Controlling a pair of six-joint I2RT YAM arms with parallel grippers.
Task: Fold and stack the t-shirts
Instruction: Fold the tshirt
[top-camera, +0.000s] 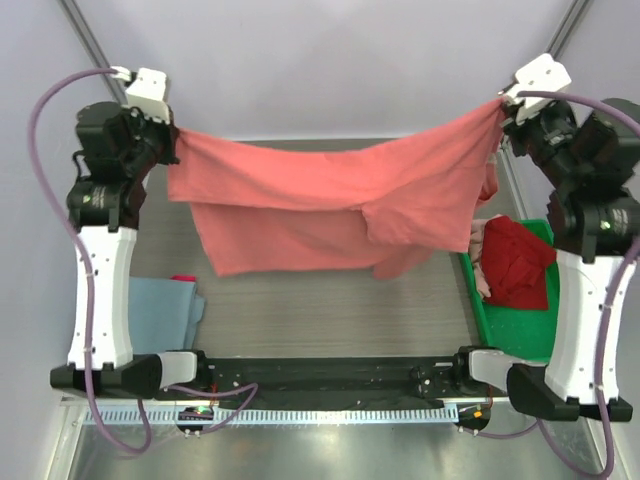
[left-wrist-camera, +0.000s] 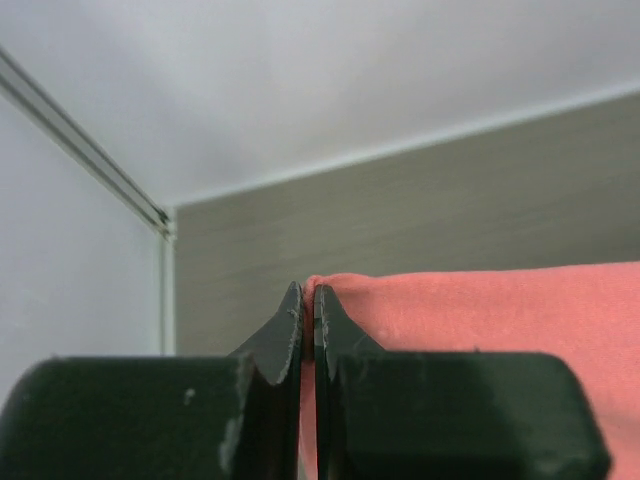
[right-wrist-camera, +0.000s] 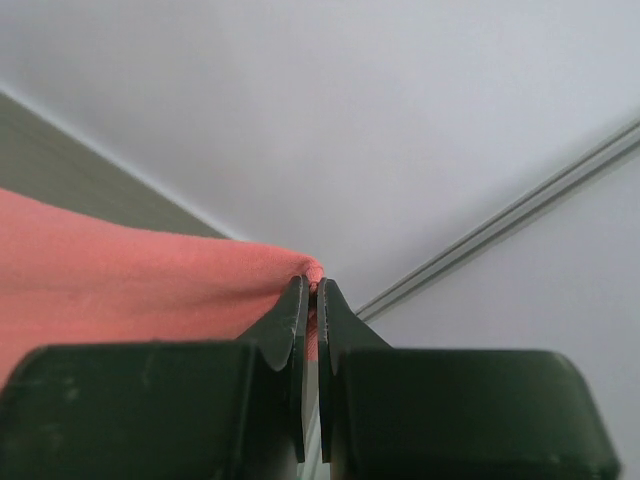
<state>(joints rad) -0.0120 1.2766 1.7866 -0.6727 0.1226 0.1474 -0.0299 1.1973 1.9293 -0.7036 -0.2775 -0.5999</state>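
A salmon-red t-shirt (top-camera: 330, 200) hangs stretched in the air between both arms, sagging in the middle above the table. My left gripper (top-camera: 178, 140) is shut on its left corner; the wrist view shows the cloth (left-wrist-camera: 480, 310) pinched between the fingertips (left-wrist-camera: 308, 300). My right gripper (top-camera: 502, 108) is shut on the right corner, with the cloth (right-wrist-camera: 120, 270) running off to the left of the tips (right-wrist-camera: 312, 295). A darker red t-shirt (top-camera: 515, 262) lies bunched in the green tray. A grey-blue t-shirt (top-camera: 165, 312) lies folded at the near left.
The green plastic tray (top-camera: 500, 335) stands at the right edge of the table beside the right arm. The grey table top (top-camera: 330, 310) runs under the hanging shirt. White walls close the back and sides.
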